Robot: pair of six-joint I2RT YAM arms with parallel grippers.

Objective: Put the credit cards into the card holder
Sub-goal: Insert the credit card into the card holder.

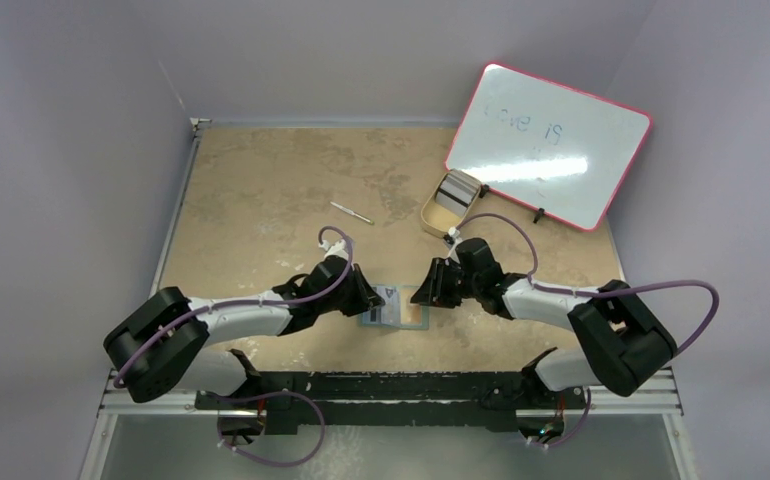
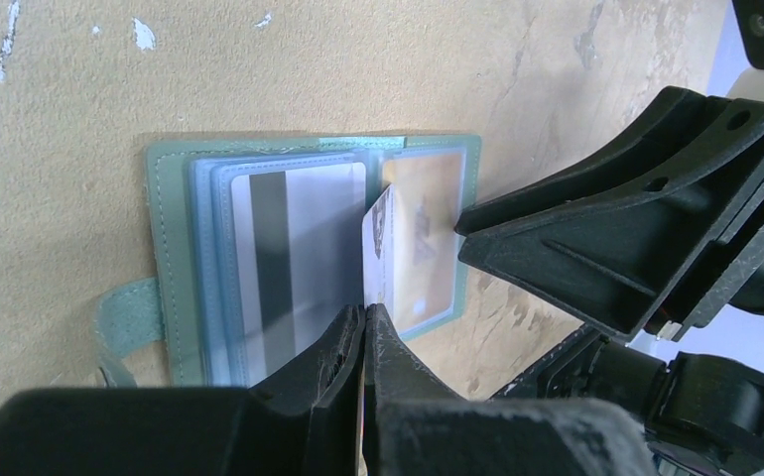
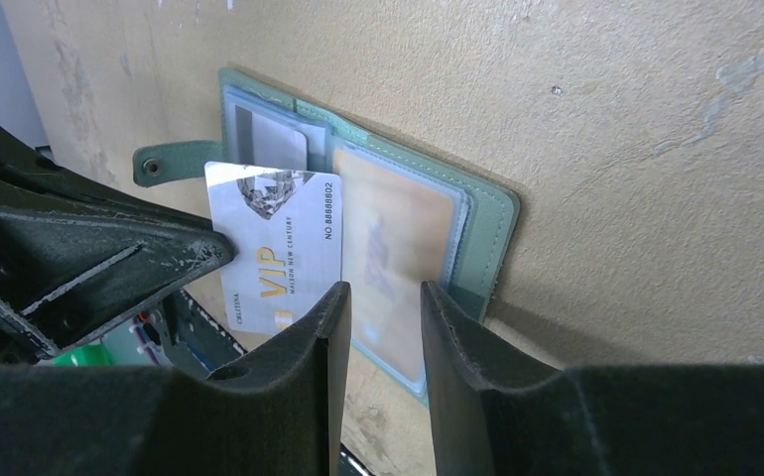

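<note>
Holding cards (image 2: 299, 248) in pockets, open card holder (image 2: 172, 268); left gripper (image 2: 365, 317) pinches VIP card (image 3: 279, 238); right gripper (image 3: 383, 295) parted, empty.

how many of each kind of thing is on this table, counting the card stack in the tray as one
card holder: 1
single cards: 3 (VIP card in the left pincer; striped card and gold card in pockets)
card stack: 1
tray: 1
whiteboard: 1
pen: 1
total: 8
</note>
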